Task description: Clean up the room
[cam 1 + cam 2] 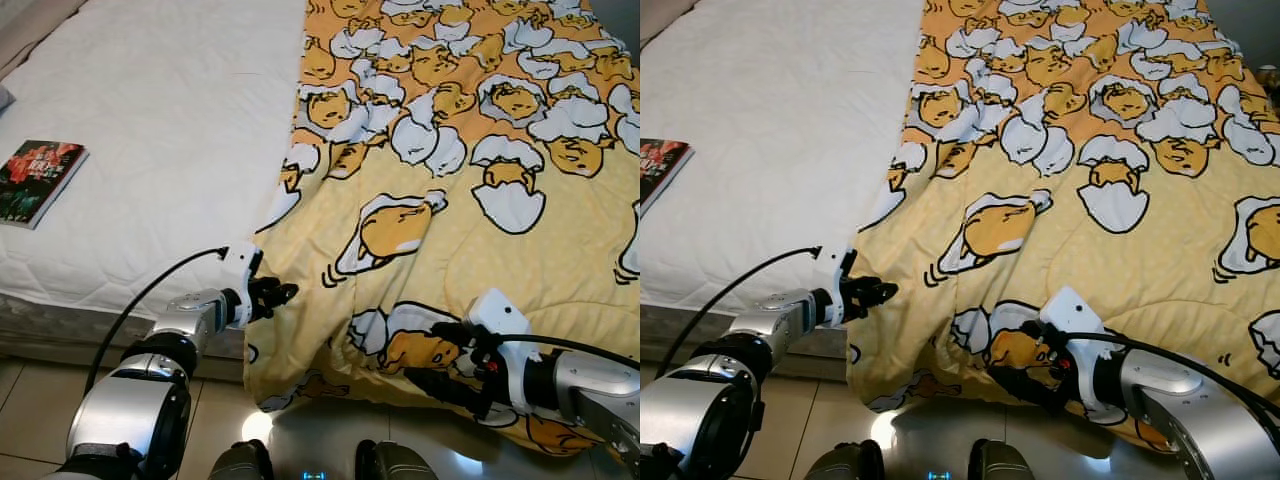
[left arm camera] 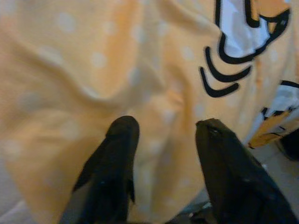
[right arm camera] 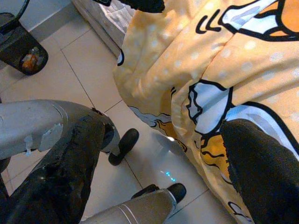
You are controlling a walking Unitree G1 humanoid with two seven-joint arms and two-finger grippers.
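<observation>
At the foot of the bed, both grippers are up against the near hem of the yellow cartoon-print comforter (image 1: 470, 200), which covers the right part of the white mattress (image 1: 150, 150) and hangs over its near edge toward the tiled floor (image 3: 84, 70).

Step in hand, as I read it: making the bed, taking hold of the comforter's edge to spread it.

- Left gripper (image 1: 283, 294): at the comforter's left corner, where the fabric bunches. Fingers parted in the left wrist view, fabric right at the tips, nothing pinched yet.
- Right gripper (image 1: 1015, 385): low at the overhanging hem, fingers spread wide with fabric against one of them, not holding it.

Next move probably needs both to close on the hem, then pull left across the bare mattress.

Room: left part of the mattress is open except a book (image 1: 35, 182) near its left edge, likely in the comforter's path.
</observation>
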